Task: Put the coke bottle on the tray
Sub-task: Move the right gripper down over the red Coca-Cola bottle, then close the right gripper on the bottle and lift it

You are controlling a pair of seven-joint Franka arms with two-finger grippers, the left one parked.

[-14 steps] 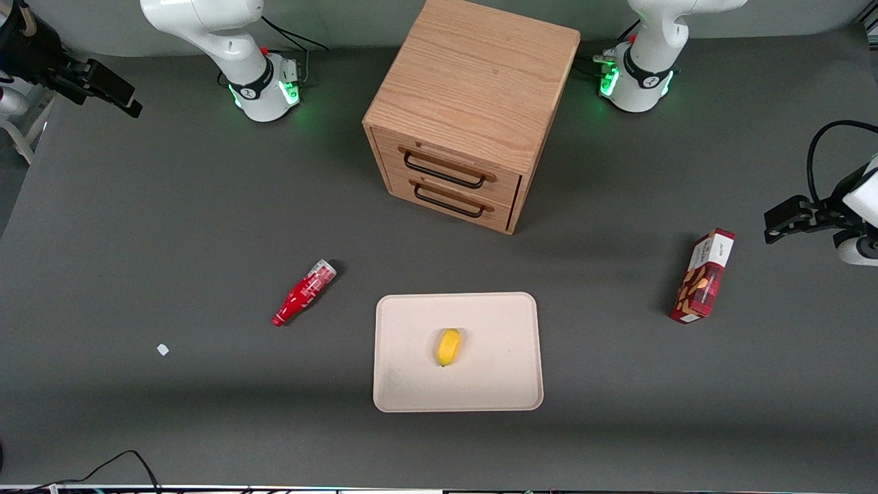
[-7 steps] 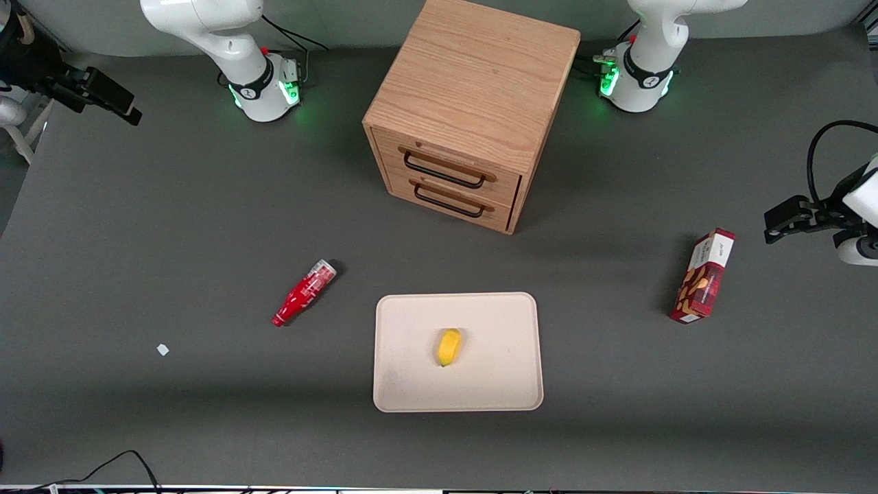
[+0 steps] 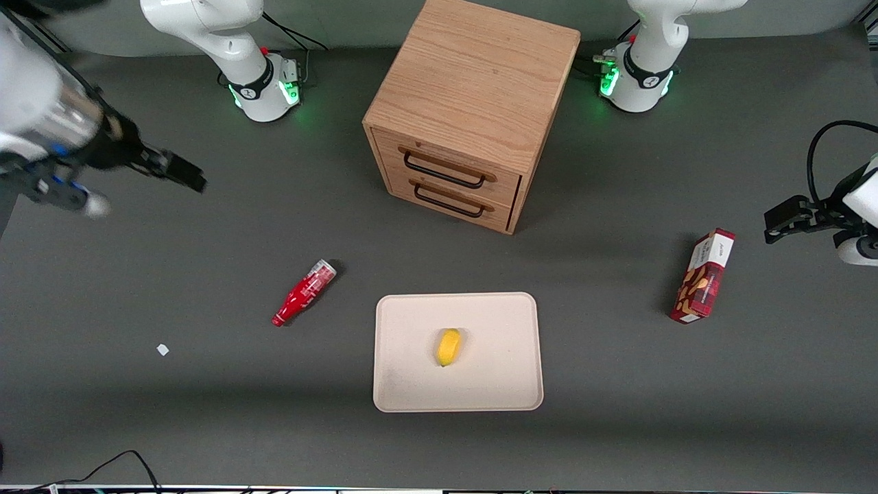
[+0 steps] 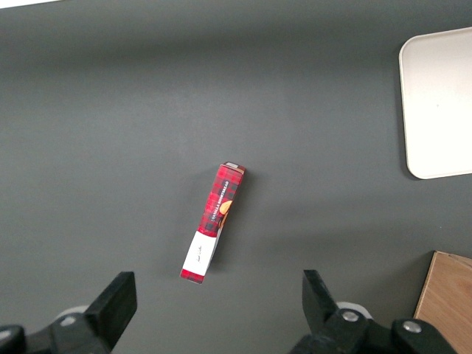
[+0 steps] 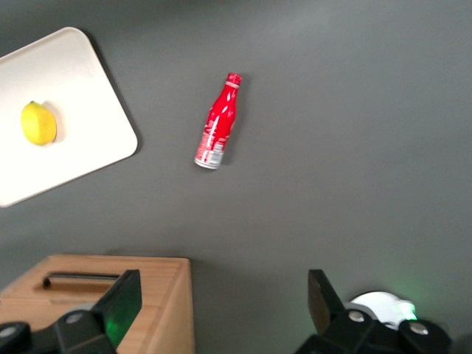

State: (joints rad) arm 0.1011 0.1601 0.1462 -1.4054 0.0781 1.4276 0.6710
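Right arm's gripper (image 3: 185, 175) hangs above the grey table (image 3: 137, 261) toward the working arm's end, holding nothing. In the right wrist view its two black fingers (image 5: 122, 302) stand wide apart with the cabinet's corner and bare table between them. The coke bottle (image 3: 304, 293) lies on its side on the table, well apart from the gripper. On the front view's clock face it sits between 4 and 5 o'clock from the gripper and nearer to the front camera. Its red cap points to about 7 o'clock and its silvery-clear base to about 1 o'clock. The right wrist view shows the same bottle (image 5: 219, 122) flat on the table, with nothing touching it. The cream tray (image 3: 411, 384) lies at about 4 o'clock from the bottle, near it but with a strip of table between them. A lemon (image 3: 448, 347) sits on the tray near its middle. The wooden drawer cabinet (image 3: 473, 89) stands at 12 o'clock from the tray, farther from the front camera, both of its drawers shut. A red snack box (image 3: 703, 276) stands toward the parked arm's end of the table. A small white scrap (image 3: 162, 350) lies at about 8 o'clock from the bottle.
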